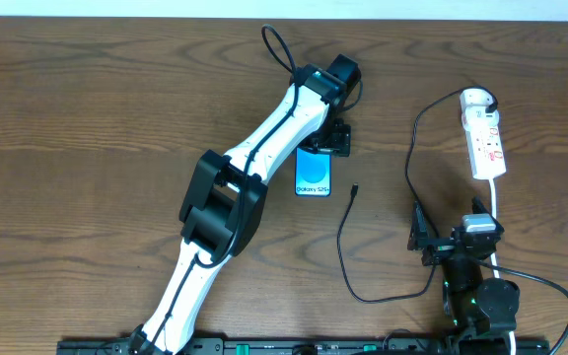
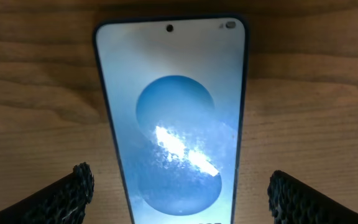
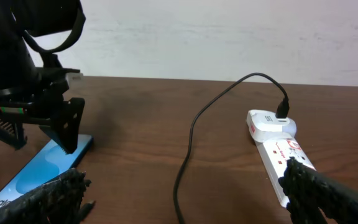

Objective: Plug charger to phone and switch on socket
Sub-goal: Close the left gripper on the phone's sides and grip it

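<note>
**A:** What are the right fingers (image 3: 316, 186) doing, nearest the base?

**B:** They are pointing toward twelve o'clock, spread as wide as they go and gripping nothing. The charger (image 1: 341, 242) is looping across the desk (image 1: 87, 118) just ahead of them.

**A:** And its plug tip (image 1: 355, 187)?

**B:** It is lying loose at about ten o'clock from them, near the phone (image 1: 313, 175) on its three o'clock side, not touching. The phone is lying flat, screen up, with its lettered end facing six o'clock. That is probably presenting its port toward the base.

**A:** The left fingers (image 2: 67, 196)?

**B:** They are hanging wide open astride the phone, holding nothing, likely getting ready to brace it against sliding. They are not touching it.

**A:** Farthest out?

**B:** The socket (image 1: 486, 138) is lying at one o'clock from the right fingers. The charger's other end is sitting plugged into its far end, and the right arm looks best placed for switching it on.
</note>
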Motion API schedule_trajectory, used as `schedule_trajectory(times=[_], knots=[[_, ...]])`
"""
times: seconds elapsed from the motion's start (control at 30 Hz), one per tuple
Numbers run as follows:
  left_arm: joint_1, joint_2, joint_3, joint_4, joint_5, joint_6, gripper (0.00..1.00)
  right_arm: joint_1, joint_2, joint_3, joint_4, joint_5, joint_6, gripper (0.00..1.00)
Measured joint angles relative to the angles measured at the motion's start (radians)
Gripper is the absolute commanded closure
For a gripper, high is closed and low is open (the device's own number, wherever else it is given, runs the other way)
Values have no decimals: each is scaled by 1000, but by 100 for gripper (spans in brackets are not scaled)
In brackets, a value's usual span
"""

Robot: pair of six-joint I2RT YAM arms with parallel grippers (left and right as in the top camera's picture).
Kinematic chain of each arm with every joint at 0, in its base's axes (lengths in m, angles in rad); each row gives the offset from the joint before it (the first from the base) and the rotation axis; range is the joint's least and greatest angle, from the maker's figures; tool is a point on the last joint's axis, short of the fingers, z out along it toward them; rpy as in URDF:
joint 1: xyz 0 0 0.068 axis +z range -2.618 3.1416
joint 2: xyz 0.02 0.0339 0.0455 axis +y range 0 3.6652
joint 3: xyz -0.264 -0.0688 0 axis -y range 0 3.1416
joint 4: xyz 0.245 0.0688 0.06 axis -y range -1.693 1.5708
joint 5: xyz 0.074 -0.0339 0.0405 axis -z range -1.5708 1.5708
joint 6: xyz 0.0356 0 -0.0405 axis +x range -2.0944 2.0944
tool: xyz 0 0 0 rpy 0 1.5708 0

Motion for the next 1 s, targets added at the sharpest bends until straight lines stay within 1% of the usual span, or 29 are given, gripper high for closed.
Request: schedule_trajectory(times=[0.3,0.73,1.0], knots=[[0,0,-5,26,-18,-34,8,0,0,0,0,0,0,1],[0,0,-69,75,-28,-49,8,0,0,0,0,0,0,1],[0,0,-103,93,-31,-78,8,0,0,0,0,0,0,1]])
